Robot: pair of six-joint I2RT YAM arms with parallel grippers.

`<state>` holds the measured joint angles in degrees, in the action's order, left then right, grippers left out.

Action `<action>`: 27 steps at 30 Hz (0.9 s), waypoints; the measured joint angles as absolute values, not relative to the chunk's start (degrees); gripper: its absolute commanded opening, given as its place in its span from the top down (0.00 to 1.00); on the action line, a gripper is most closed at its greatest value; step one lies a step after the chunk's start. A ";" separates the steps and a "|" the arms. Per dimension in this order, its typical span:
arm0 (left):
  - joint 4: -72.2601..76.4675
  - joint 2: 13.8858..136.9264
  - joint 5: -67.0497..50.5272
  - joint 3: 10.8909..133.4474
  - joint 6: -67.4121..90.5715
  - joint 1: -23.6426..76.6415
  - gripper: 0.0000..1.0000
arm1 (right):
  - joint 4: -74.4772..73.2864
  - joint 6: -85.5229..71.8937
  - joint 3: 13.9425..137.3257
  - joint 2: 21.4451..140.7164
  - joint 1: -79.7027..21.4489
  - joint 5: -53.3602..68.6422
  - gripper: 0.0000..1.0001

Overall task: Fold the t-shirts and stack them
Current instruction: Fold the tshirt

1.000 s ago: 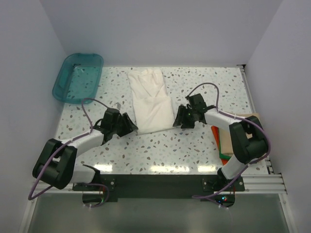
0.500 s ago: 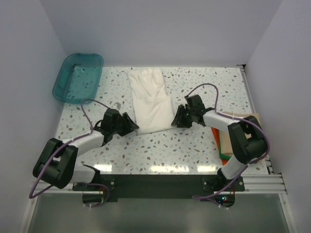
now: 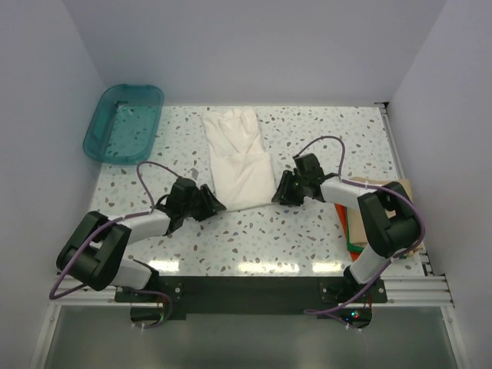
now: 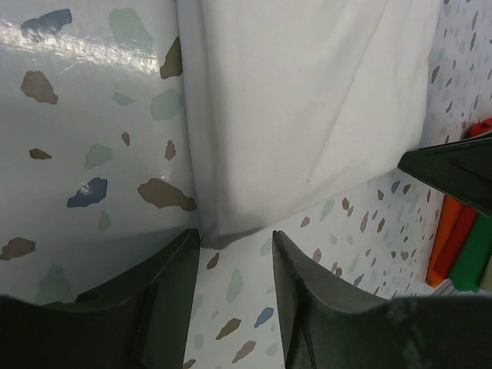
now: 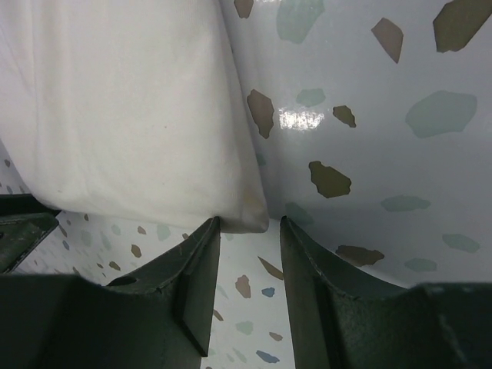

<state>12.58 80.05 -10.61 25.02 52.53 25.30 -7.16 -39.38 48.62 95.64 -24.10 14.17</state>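
An off-white t-shirt [image 3: 240,157], folded into a long strip, lies in the middle of the table. My left gripper [image 3: 216,205] is at the shirt's near left corner and stands open. In the left wrist view that gripper [image 4: 234,234] has the shirt's hem [image 4: 307,100] just at its fingertips, not clamped. My right gripper [image 3: 277,192] is at the near right corner, also open. In the right wrist view the shirt's corner [image 5: 131,115] sits at the mouth of the right gripper [image 5: 247,223]. Folded tan [image 3: 400,184], orange-red [image 3: 350,231] and green [image 3: 355,250] t-shirts are stacked at the right edge.
A teal plastic tub [image 3: 123,123] stands at the back left corner. The right arm's forearm reaches over the stack of folded shirts [image 4: 461,246]. White walls close in the table on three sides.
The left gripper has slid slightly rightward, in toward the off-white shirt's near left corner; the right one has barely moved. Their jaws have narrowed somewhat. The shirt has not moved.
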 measured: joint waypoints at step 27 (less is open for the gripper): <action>9.43 73.06 -4.29 21.43 58.67 32.32 1.00 | -0.64 -41.43 37.36 88.05 -24.38 17.19 1.00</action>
<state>9.43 73.06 -4.29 21.43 58.67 32.32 -0.64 -41.43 37.36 88.05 -24.38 17.19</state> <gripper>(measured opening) 0.059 0.014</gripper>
